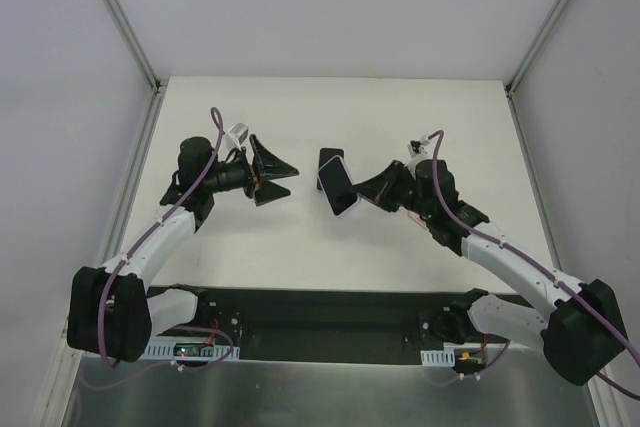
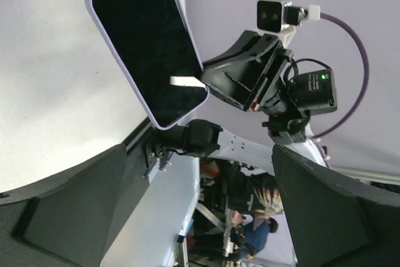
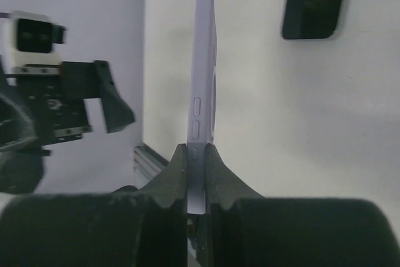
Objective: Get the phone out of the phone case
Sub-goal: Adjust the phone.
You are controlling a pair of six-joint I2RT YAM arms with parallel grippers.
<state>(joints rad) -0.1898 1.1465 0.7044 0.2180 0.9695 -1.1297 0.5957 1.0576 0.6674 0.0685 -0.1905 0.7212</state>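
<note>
From above, the left arm's black two-finger end effector (image 1: pixel 283 179) hangs over the white surface (image 1: pixel 250 247) with its fingers spread wide and nothing between them. Well apart to its right, the right arm's end effector (image 1: pixel 358 197) is clamped on one end of a lavender rectangular phone case (image 1: pixel 338 187), held tilted above the surface. Just behind the case, a flat black rectangular phone (image 1: pixel 330 158) lies on the surface, apart from both end effectors. In the left wrist view, that arm's dark fingers (image 2: pixel 75 204) frame the bottom corners, far apart, and the case (image 2: pixel 147 45) shows a black broad face inside a lavender rim, gripped at its lower end; whether that face is bare lining cannot be told. In the right wrist view, the case (image 3: pixel 203 79) stands edge-on, its side buttons visible, pinched between the closed fingertips, and the phone (image 3: pixel 312 1) rests flat at upper right.
</note>
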